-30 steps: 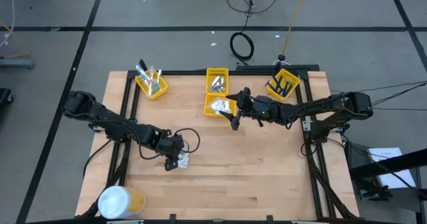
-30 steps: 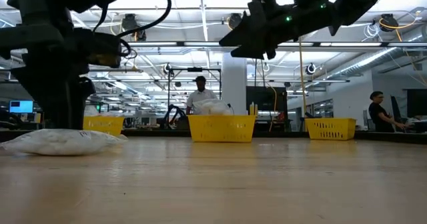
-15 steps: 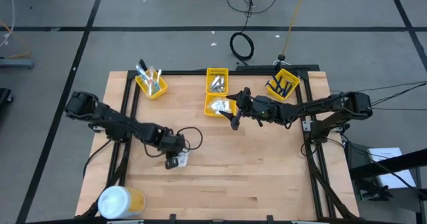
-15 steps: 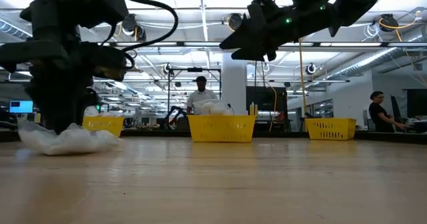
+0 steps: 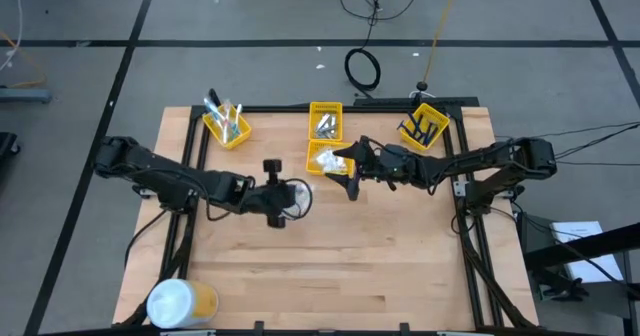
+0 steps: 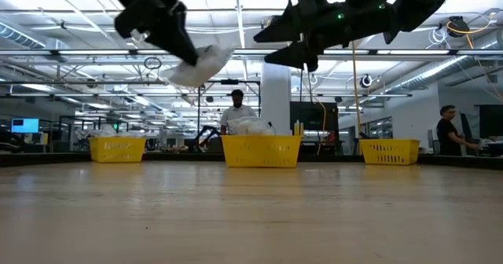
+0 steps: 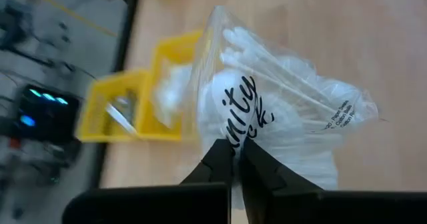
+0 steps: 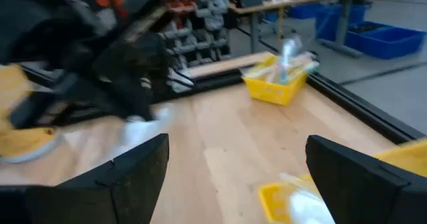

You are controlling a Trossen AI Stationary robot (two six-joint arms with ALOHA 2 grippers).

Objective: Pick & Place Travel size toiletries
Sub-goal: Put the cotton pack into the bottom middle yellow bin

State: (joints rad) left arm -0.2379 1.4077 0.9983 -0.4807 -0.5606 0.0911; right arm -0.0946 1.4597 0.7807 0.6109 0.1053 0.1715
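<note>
A clear crinkly packet (image 7: pixel 280 111) of white toiletries, printed with dark letters, hangs in the air over the table's middle with my left gripper (image 7: pixel 236 159) shut on it. In the high view the left gripper (image 5: pixel 283 199) and the packet (image 5: pixel 298 198) lie just left of the centre bins. From table height, the packet (image 6: pixel 203 64) is well above the wood. My right gripper (image 5: pixel 345 172) hovers open near the yellow bin of packets (image 5: pixel 328 159), with nothing between its fingers. My left gripper pinches the packet's near end (image 7: pixel 235 132) between its two shut fingers, on the plastic wrap. The fingers slant downward toward the table's right side. The packet sticks out beyond the fingertips, tilted and lifted clear of the table (image 6: pixel 236 217).
Yellow bins stand along the far edge: one with toothbrushes (image 5: pixel 227 124), one with silvery tubes (image 5: pixel 325 122), one with dark razors (image 5: pixel 425 126). A large white-and-yellow cylinder (image 5: pixel 180 302) lies at the near left corner. People stand in the room behind the table.
My left gripper has shut on the packet that lay flat on the table, then risen and gone toward the far edge and a little right, rolling its wrist. The packet has been lifted clear of the wood and now hangs tilted.
</note>
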